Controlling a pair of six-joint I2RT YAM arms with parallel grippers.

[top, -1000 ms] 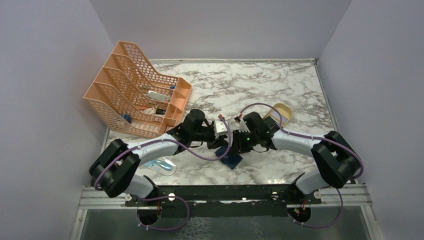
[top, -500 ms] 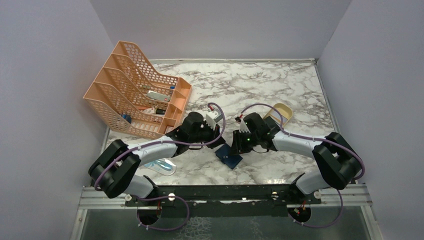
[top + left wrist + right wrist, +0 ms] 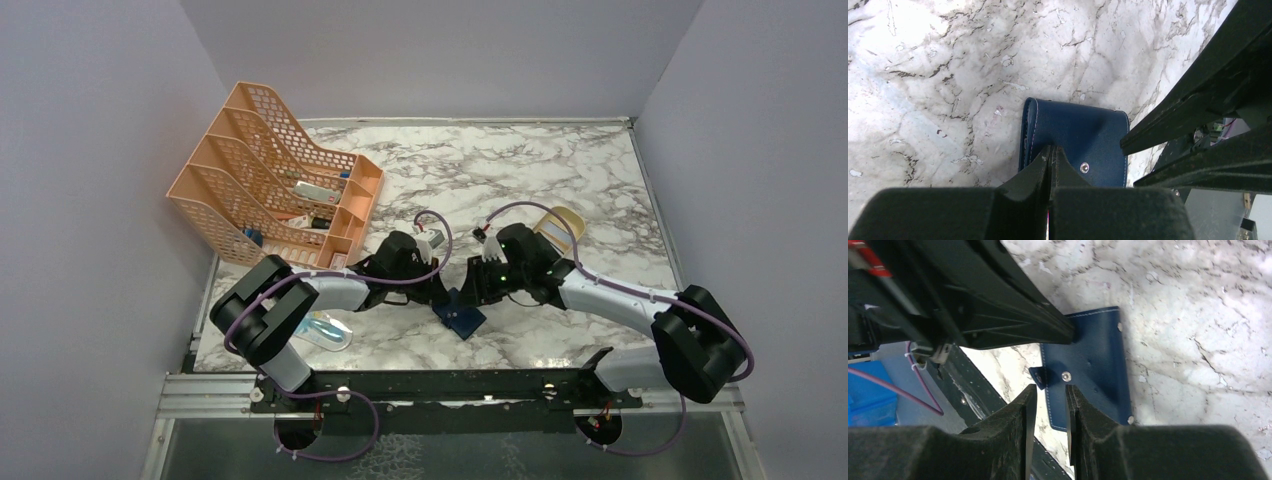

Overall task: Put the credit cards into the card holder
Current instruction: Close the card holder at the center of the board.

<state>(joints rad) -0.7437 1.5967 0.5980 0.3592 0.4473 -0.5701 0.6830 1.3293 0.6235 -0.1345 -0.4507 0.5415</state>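
The navy card holder (image 3: 462,318) lies folded shut on the marble, near the front edge between the two arms. In the left wrist view it (image 3: 1083,127) shows its snap button just beyond my left gripper (image 3: 1050,149), whose jaws are pressed together with nothing between them. The right wrist view shows that left gripper (image 3: 1068,334) touching the holder's far corner. My right gripper (image 3: 1049,387) hovers over the holder's (image 3: 1093,365) stitched edge and small tab, jaws a narrow gap apart and empty. The credit cards are hidden in all views.
An orange mesh file rack (image 3: 270,190) stands at the back left with small items in its slots. A tan oval tray (image 3: 562,222) sits behind the right arm. A blue-patterned packet (image 3: 325,333) lies front left. The black front rail (image 3: 450,385) runs close in front of the holder.
My left gripper drew back, then dropped onto the card holder's corner and closed fully. The right gripper's jaws parted slightly and shifted a little over the holder.
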